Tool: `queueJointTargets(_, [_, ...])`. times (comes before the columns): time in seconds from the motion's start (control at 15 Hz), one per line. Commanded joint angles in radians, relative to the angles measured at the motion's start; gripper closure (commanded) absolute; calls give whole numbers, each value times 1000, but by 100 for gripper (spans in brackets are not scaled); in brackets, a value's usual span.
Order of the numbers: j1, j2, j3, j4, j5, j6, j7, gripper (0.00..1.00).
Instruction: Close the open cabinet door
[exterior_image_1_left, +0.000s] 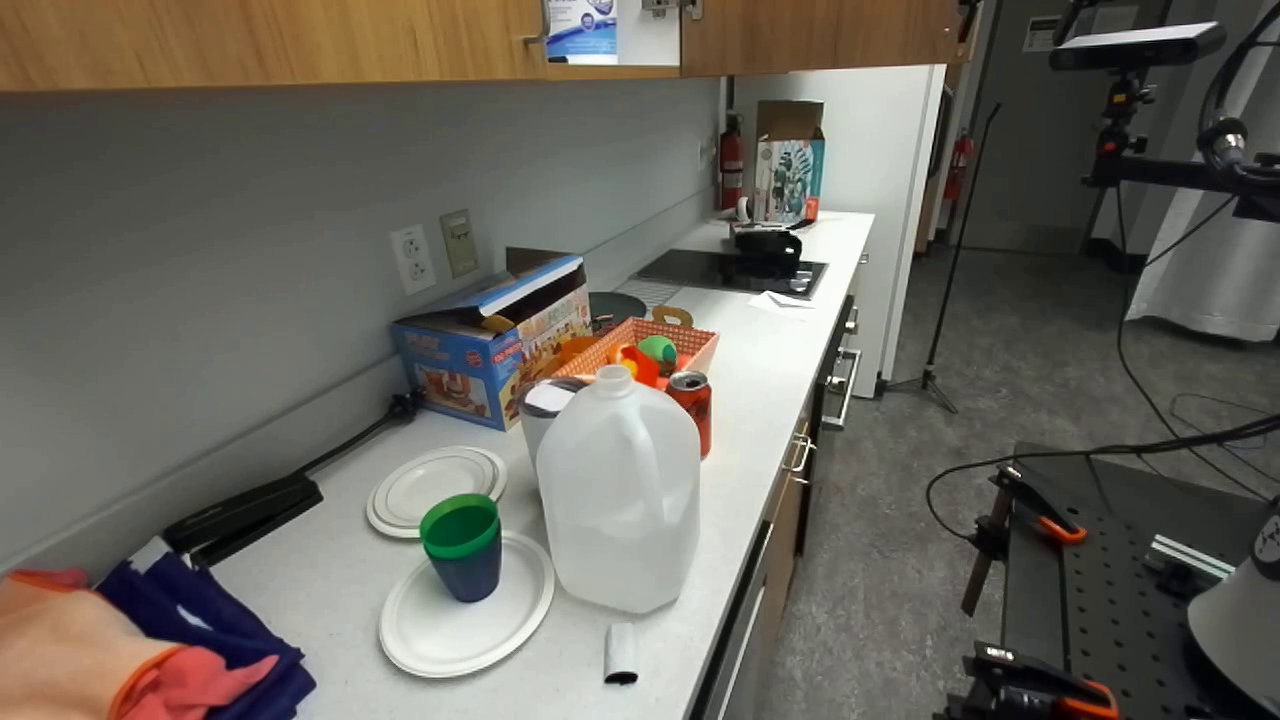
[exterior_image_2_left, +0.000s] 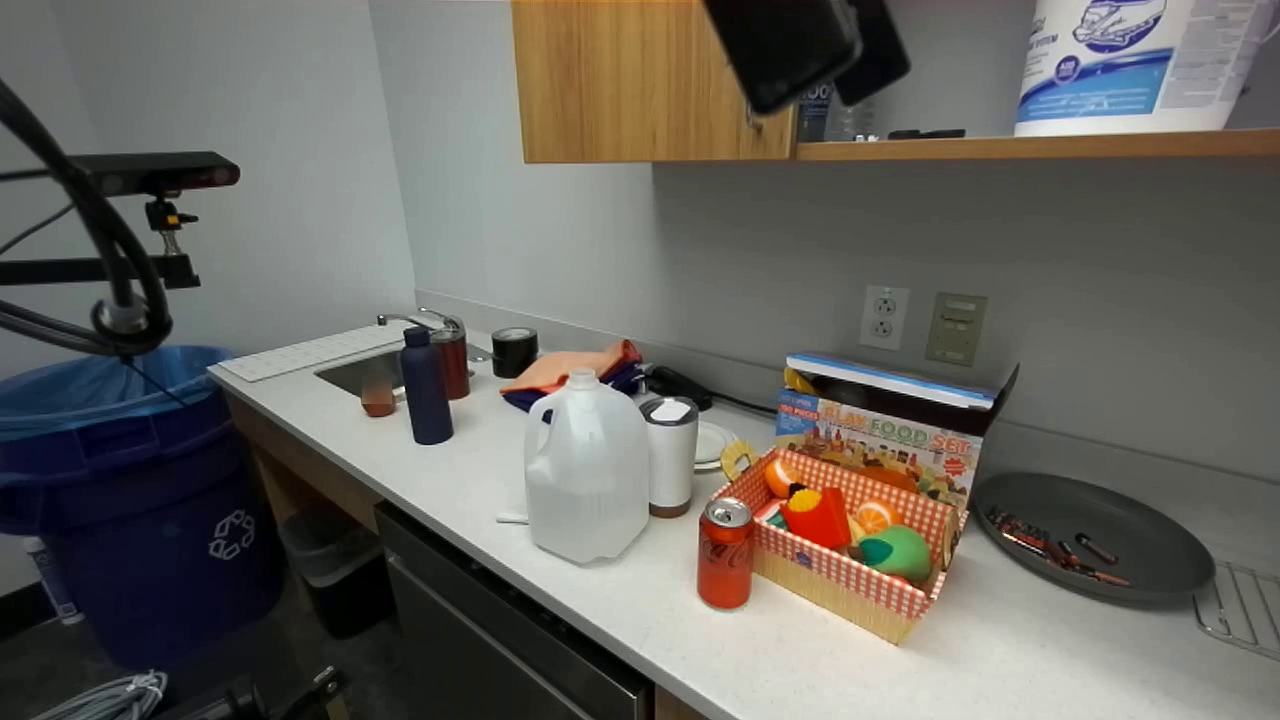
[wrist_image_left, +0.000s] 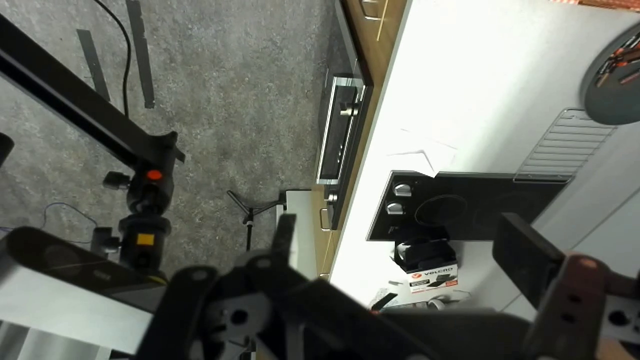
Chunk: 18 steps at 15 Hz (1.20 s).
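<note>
The open cabinet door (exterior_image_1_left: 820, 35) is a brown wood-grain panel at the top of an exterior view. It stands swung out from the wall cabinet, with a metal hinge (exterior_image_1_left: 672, 6) at its inner edge. Its handle does not show, and its top is cut off. The door is out of view in the wrist view. My gripper (exterior_image_2_left: 825, 65) shows as two dark fingers at the top of an exterior view, in front of the cabinet opening. In the wrist view, the gripper (wrist_image_left: 400, 240) has its fingers wide apart with nothing between them.
A shut wood panel (exterior_image_1_left: 270, 40) adjoins the opening, where a white bucket (exterior_image_2_left: 1130, 75) stands on the shelf (exterior_image_2_left: 1040, 147). Below, the counter (exterior_image_2_left: 610, 620) holds a jug (exterior_image_2_left: 590, 480), a food basket (exterior_image_2_left: 840, 570) and a can (exterior_image_2_left: 725, 565). A camera (exterior_image_1_left: 1140, 45) stands on a mount.
</note>
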Motion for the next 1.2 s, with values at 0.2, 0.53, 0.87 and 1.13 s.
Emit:
queueJointTargets(0.2, [-10,10,-3,6,-17,14,5,0])
queueJointTargets(0.53, [-65,30,-76,28,-159,77,-84,0])
queueJointTargets(0.87, [-66,44,-187,56,-275,288,-297,0])
queueJointTargets(1.13, [-23,48,-255,84,-194,435,-540,0])
